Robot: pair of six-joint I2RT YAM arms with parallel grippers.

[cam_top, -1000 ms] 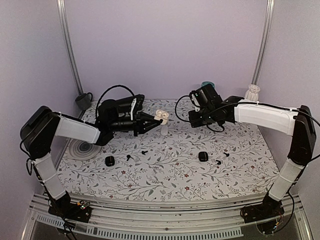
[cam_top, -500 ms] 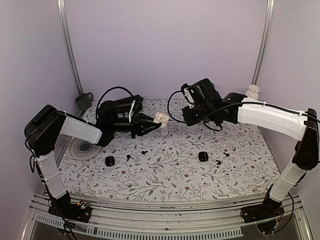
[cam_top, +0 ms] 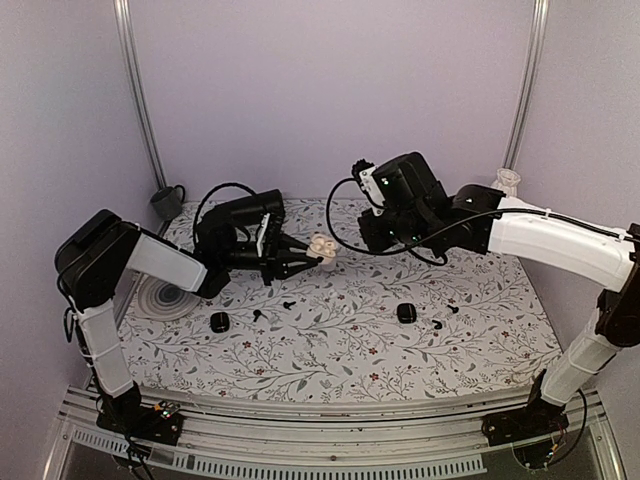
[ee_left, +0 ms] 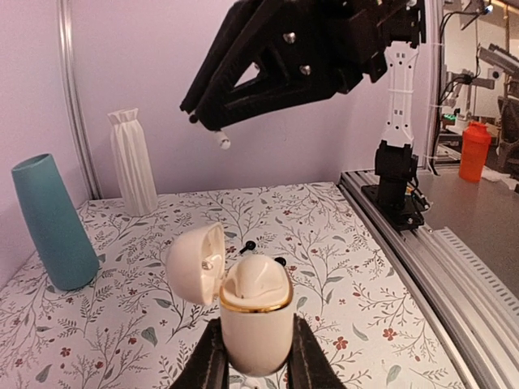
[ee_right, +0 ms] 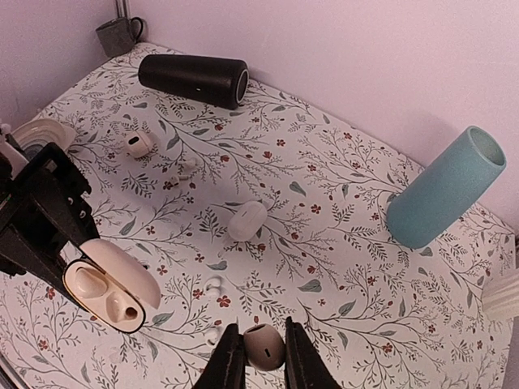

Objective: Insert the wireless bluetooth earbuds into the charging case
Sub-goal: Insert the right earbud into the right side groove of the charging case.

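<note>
While L pincer grips case, earbud sits betw. R pincer tips.

No legible text, label, brand, number or sign to read in any of the views.

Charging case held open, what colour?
Cream-white charging case with a gold rim at its mouth; clearest in the left wrist view.
</note>
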